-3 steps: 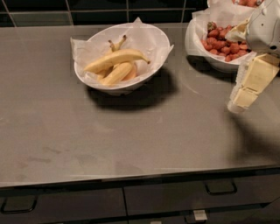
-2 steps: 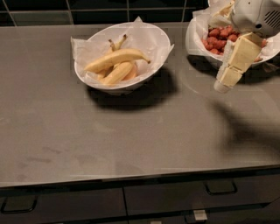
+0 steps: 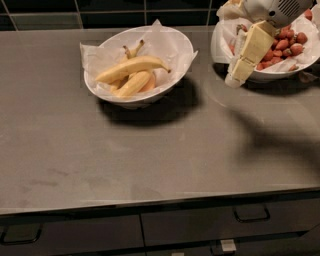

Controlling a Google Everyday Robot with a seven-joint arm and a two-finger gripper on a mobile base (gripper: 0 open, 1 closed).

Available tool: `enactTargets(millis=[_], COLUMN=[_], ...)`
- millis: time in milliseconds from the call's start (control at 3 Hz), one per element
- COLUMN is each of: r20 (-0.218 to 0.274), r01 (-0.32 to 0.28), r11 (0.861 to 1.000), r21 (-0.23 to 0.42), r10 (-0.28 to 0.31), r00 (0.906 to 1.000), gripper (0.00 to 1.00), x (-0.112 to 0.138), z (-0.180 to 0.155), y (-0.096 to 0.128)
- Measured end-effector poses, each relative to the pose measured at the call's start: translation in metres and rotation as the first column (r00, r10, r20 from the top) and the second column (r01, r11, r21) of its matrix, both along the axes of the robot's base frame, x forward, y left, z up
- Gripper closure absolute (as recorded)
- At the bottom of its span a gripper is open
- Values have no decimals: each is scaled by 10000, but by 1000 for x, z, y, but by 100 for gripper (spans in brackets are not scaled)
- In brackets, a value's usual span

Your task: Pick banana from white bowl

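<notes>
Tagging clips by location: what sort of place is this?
Probably a kitchen: grey countertop over handled drawers, dark wall tiles behind, a paper-lined white bowl of yellow bananas, a second white bowl of red strawberries. The cream gripper hangs at that bowl's rim.

Yellow banana (image 3: 131, 66) w/ dark tip; white bowl (image 3: 125, 100). Cream gripper (image 3: 235, 77) top right, by red strawberries (image 3: 286, 46). Grey counter (image 3: 150, 165), dark drawers (image 3: 200, 227), black tiles (image 3: 110, 7).
</notes>
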State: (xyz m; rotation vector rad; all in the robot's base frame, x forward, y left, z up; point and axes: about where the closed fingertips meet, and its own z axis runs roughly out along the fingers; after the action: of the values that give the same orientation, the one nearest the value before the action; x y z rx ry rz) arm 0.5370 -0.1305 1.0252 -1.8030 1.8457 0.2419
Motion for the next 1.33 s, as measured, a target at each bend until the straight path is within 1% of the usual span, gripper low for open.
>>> enactTargets(millis=[333,667,1000,1333], r20=[-115,-274,-270,-56], r01=[-123,-788,-1565,-2058], r11=[9994,9958,9854,9765], r21=[308,469,666,633], r10=[126,802,1586,2066], r00=[9999,9964,9870,9784], gripper=[0,0,0,0], x=[10,37,69,84], z=[-7,-18,-23,-23], y=[9,33,67,89])
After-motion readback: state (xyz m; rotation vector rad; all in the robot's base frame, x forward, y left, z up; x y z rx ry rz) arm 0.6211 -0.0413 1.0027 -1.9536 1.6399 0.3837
